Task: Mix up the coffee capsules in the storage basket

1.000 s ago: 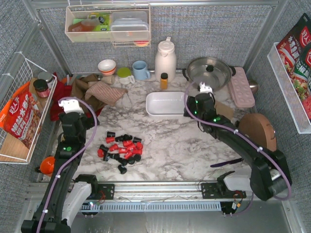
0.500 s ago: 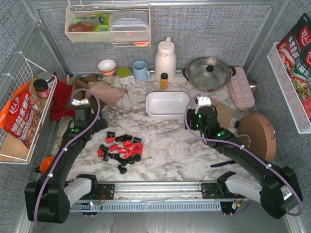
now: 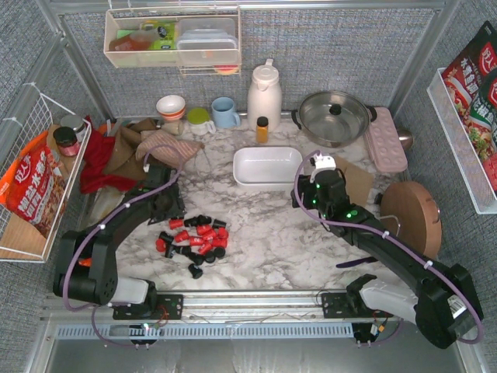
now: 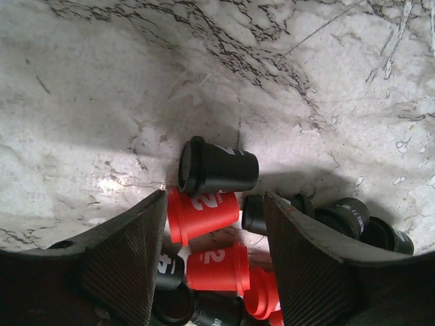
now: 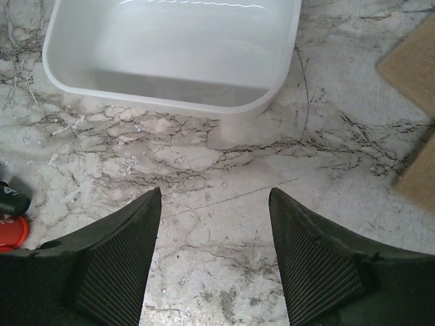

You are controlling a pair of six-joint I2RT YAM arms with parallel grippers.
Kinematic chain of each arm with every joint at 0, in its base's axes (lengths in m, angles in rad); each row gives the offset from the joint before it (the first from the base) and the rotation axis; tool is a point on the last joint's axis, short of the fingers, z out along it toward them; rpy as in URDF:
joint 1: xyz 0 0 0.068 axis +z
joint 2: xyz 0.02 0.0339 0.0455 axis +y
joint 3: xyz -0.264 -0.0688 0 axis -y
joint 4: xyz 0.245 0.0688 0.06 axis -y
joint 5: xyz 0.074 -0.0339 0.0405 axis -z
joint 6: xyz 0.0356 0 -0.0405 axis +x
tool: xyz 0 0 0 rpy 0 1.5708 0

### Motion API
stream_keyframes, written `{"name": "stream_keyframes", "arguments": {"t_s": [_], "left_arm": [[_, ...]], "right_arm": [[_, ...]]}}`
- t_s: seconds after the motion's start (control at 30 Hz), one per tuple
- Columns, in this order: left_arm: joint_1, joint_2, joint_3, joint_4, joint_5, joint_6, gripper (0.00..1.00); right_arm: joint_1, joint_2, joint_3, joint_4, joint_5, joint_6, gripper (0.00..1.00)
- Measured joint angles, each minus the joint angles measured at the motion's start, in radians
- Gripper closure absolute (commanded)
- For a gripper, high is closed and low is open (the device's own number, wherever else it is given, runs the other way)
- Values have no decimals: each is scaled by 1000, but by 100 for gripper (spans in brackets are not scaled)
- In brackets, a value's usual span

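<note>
Red and black coffee capsules [image 3: 194, 237] lie in a loose pile on the marble, left of centre. The white storage basket [image 3: 266, 165] stands behind them with nothing inside it. My left gripper [image 3: 166, 207] is down at the pile's back left edge. In the left wrist view it [image 4: 214, 204] is open, its fingers [image 4: 129, 258] on either side of two red capsules [image 4: 204, 214], and a black capsule [image 4: 217, 166] lies just ahead. My right gripper [image 3: 301, 194] is open over bare marble [image 5: 214, 197], just near and right of the basket [image 5: 170, 47].
Behind the basket stand a white jug [image 3: 264, 93], a small bottle [image 3: 262, 130], a blue cup [image 3: 225, 113] and a lidded pot [image 3: 335, 116]. A pink tray [image 3: 386, 138] and a round wooden board [image 3: 411, 210] are at right, crumpled cloths [image 3: 147, 144] at back left.
My left arm swung forward and down from the left side to the capsule pile, its jaws narrowing. My right gripper drew back a little from the basket's right end and opened slightly.
</note>
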Motion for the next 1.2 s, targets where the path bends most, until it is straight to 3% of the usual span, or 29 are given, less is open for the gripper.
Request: {"name": "stream_keyframes", "arguments": {"t_s": [0.57, 0.9, 1.2], "left_arm": [[-40, 97, 40, -1, -20, 19, 29], [-63, 151, 78, -10, -76, 30, 38], [-80, 200, 101, -26, -103, 49, 39]], "right_arm": [[0, 32, 7, 0, -26, 8, 30], [0, 49, 15, 0, -48, 11, 30], [0, 68, 29, -3, -63, 14, 29]]}}
